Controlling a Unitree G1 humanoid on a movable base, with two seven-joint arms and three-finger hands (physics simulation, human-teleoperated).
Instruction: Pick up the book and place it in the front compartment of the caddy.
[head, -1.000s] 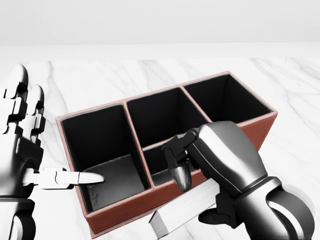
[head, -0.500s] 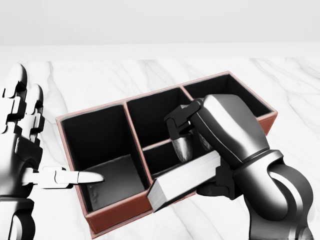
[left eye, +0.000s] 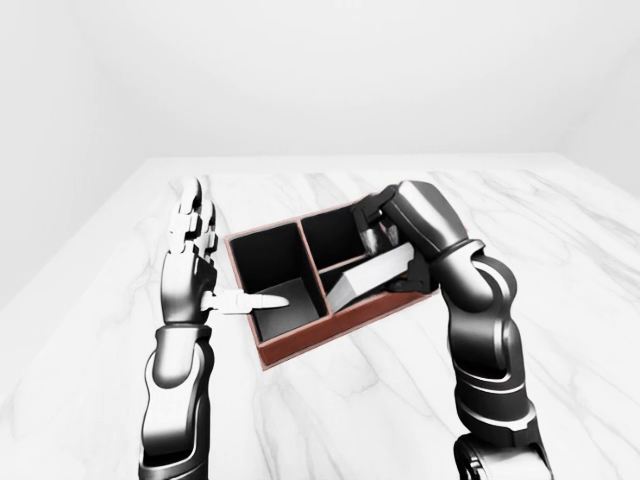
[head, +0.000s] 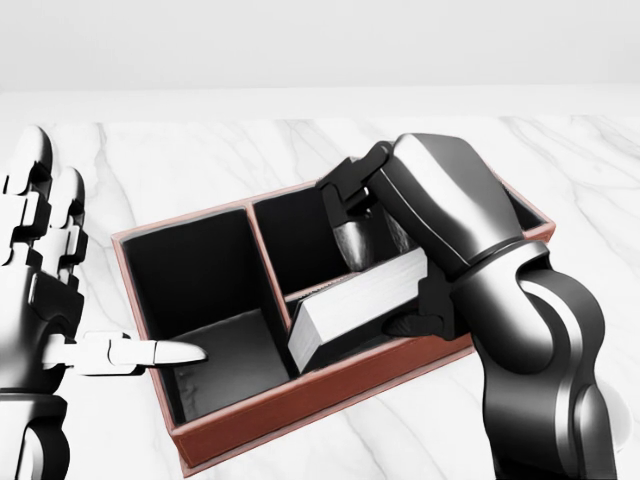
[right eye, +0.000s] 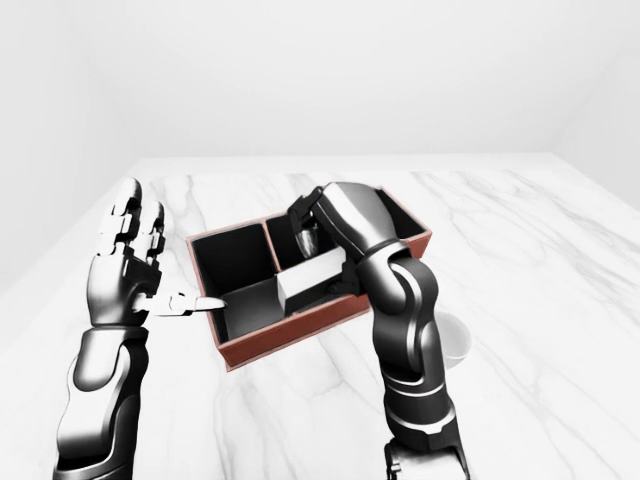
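Since a second ago the right arm has risen and swung toward the head view's top, carrying the book from beside the caddy's near wall to a position over its compartments; the left hand has not shifted.

Room: plain white walls, no other furnishing visible.

Surface: white marble table (head: 200, 150), with the caddy resting on it.

Caddy (head: 300, 398): red-brown outside, black inside, divided into several open compartments.

Right hand (head: 400, 260): fingers closed round the book (head: 355, 305), gripping its right end. The book's long axis runs from lower left to upper right in the head view, and its free end tilts down over the divider between the left compartment and the small middle one nearest the view's bottom. Whether it touches the divider cannot be told.

Left hand (head: 60, 300): fingers spread upright, thumb extended over the caddy's left rim, holding nothing.

Judgement: the right hand alone governs the placement; the book must be lowered and aligned within one compartment's walls before release.
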